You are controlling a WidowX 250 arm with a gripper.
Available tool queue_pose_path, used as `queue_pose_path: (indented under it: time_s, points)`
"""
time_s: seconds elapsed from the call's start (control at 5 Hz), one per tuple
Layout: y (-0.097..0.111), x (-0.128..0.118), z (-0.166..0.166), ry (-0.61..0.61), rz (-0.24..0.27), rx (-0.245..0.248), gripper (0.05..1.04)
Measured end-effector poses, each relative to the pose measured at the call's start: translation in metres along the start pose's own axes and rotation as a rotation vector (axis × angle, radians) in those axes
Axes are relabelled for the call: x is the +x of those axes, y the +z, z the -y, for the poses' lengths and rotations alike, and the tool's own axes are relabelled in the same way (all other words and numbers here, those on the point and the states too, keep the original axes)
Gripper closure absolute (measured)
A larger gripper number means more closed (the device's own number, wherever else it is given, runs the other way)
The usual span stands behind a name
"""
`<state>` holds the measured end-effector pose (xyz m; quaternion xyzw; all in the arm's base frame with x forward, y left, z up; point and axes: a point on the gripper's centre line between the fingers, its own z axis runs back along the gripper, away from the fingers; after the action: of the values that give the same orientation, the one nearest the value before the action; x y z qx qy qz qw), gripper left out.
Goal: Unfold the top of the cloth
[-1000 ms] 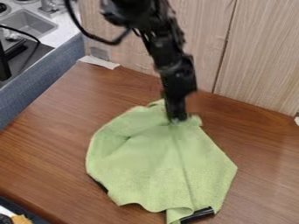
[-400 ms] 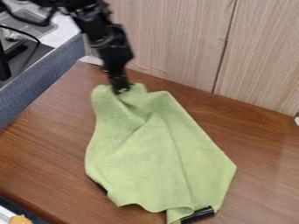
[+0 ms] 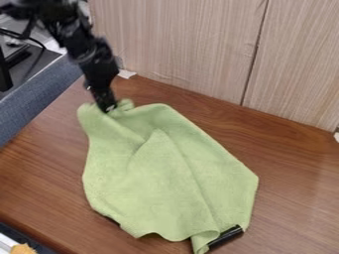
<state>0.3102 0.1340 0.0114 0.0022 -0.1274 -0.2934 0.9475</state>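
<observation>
The step in hand looks to be the spreading of the top edge: the gripper (image 3: 108, 106) has the cloth (image 3: 165, 181) pinched at its upper left corner, and the fabric bunches up around the fingertips. The end effector is best judged as closed on that fold, though the cloth hides part of the grip. The cloth lies on the table (image 3: 46, 163), its top towards the wall (image 3: 185, 49) and its lower end over a black object (image 3: 226, 237) that pokes out at the bottom right. A crease slants down from the held corner and another ridge runs down the middle, so the unfolding seems well along but not finished.

The next move probably calls for laying the corner down flat, a little outward to the left, and then letting go cleanly. A sharp pull could drag the whole cloth (it does not look weighted by much), or lifting with the grip closed could fold the corner back over.

The arm (image 3: 99, 62) comes in from the upper left and slants down to the right. Its wrist leans the same way, so that the gripper points steeply down at the corner, low over the table and just in front of the white tape (image 3: 126, 74).
</observation>
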Motion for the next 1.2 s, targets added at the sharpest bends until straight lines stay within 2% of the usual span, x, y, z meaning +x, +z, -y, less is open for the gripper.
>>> queue_pose_path:
  time_s: [0.2, 0.4, 0.6, 1.0, 1.2]
  points:
    - [-0.021, -0.013, -0.007, 0.023, -0.032, -0.016, 0.999]
    - [-0.032, -0.018, -0.005, 0.027, -0.052, -0.033, 0.968]
    - [-0.032, -0.018, -0.006, 0.036, -0.052, -0.031, 0.781]
    - [-0.031, -0.016, -0.004, 0.04, -0.053, -0.041, 0.191]
    - [-0.023, -0.007, -0.002, 0.02, -0.033, -0.037, 0.075]
